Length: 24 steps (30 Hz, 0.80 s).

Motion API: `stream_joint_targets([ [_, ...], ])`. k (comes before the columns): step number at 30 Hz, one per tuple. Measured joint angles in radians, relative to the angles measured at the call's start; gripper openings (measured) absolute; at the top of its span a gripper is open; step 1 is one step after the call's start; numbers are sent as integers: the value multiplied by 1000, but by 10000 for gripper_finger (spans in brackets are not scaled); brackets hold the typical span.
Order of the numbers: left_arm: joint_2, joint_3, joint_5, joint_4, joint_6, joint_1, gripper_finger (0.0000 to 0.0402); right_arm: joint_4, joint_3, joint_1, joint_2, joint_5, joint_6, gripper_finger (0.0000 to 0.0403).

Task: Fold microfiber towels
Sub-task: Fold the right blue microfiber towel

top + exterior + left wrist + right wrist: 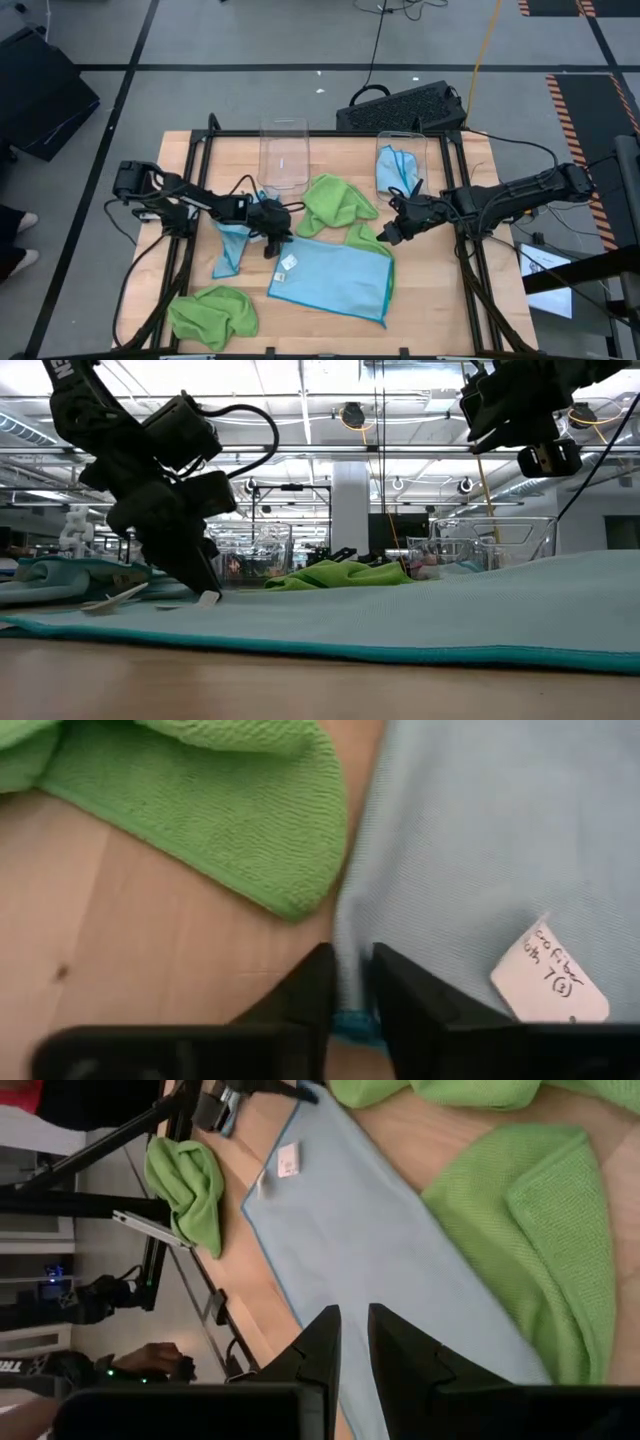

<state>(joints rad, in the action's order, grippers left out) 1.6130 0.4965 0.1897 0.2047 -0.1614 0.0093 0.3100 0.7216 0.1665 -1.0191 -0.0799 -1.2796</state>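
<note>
One white tag (549, 972) handwritten "7(3)", on flat blue towel (480, 840)

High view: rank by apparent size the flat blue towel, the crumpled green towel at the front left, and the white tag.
1. Flat blue towel, clearly the largest.
2. Crumpled green towel; bunched up, so its spread-out size can't be judged.
3. White tag, by far the smallest.
</note>
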Motion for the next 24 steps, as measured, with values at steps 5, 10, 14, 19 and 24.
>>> stream_joint_targets([
  [5, -12, -1, -10, -15, -78, -2, 9, -24, 0, 0, 0, 0, 0, 50],
  [10, -43, 10, -23, -32, -157, -17, 5, -75, 0, -9, 0, 1, 3, 50],
  [14, -74, 71, -3, -138, -174, -21, 3, -163, 1, -42, -17, 3, 26, 50],
  [19, -73, 215, 3, -377, -152, -25, 3, -357, 1, -107, -105, -93, 144, 55],
  [24, -76, 329, -1, -468, -193, -25, 2, -460, 48, -165, -254, -241, 309, 82],
])
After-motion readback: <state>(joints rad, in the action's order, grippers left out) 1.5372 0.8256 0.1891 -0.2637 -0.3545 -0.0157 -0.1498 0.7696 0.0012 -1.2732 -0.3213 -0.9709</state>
